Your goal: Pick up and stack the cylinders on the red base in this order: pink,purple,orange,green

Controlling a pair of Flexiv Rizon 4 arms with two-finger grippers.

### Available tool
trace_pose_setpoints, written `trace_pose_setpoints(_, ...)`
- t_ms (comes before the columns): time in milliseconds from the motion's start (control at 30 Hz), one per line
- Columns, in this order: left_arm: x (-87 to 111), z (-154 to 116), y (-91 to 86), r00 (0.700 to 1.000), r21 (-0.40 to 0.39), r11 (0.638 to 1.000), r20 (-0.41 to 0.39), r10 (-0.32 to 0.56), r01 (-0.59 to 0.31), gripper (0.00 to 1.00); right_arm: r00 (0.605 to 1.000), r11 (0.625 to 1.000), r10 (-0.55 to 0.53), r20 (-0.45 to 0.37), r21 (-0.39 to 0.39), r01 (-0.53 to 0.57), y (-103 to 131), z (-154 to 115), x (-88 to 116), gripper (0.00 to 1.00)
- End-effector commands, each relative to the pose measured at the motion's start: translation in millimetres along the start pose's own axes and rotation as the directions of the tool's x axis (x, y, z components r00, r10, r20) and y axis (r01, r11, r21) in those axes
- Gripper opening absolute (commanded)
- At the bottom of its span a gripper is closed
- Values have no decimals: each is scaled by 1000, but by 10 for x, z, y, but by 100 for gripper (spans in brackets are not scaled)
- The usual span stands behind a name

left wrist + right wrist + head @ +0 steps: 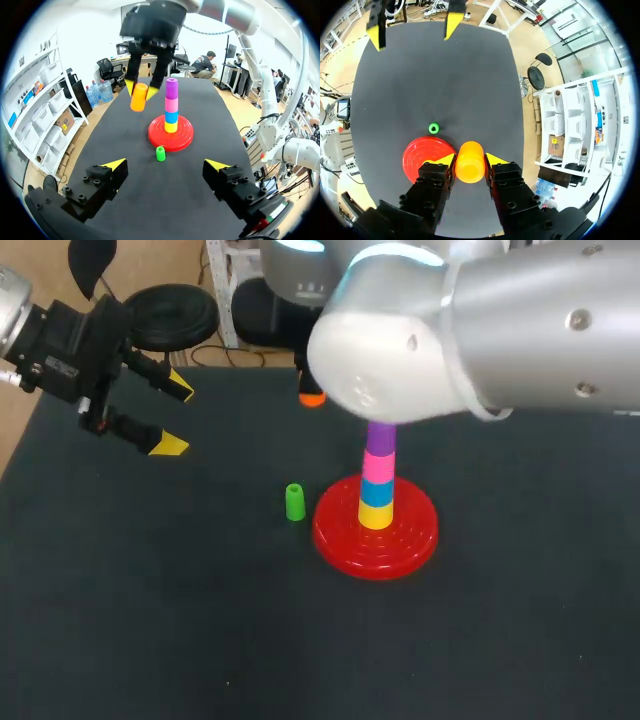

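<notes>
1. Blocking much of the head view, the right arm [470,330] hides its own gripper. Only a sliver of the orange cylinder [312,397] peeks out.
2. The right gripper [470,159] clamps that cylinder between both fingers, above the table and beside the stack's top.
3. The left gripper [176,418] hangs with its fingers spread wide and nothing between them.
4. Ahead of the left fingers, on the dark table [150,590], the red base [400,540] carries a yellow cylinder [376,517], blue cylinder [377,492], pink cylinder [378,468] and purple cylinder [379,440]. The green cylinder [294,502] stands just beside the base.
5. Both sit well in from the table's edges.
</notes>
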State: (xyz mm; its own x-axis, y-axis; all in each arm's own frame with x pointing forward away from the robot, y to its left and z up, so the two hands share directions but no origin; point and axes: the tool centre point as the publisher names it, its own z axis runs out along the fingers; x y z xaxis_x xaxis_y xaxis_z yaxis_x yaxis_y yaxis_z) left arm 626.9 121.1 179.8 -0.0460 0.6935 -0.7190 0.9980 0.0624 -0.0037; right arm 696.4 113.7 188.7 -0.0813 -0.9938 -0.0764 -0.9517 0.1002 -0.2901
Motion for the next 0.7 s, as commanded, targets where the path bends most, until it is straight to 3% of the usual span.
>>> trace_pose_setpoints(33, 4, 2, -8, 1000, -3, 1000, 0, 0, 0, 100, 999, 998, 12, 32, -69, -10, -126, -222, 89, 0)
trace_pose_setpoints(167, 4, 2, -8, 1000, -3, 1000, 0, 0, 0, 100, 999, 993, 35, 38, -111, -30, -221, -391, 163, 0)
trace_pose_setpoints(300, 4, 2, -8, 1000, -3, 1000, 0, 0, 0, 100, 999, 975, 43, 7, -219, -41, -277, -481, 217, 0)
trace_pose_setpoints(700, 4, 2, -8, 1000, -3, 1000, 0, 0, 0, 100, 998, 964, 67, -14, -258, -69, -181, -657, 340, 0)
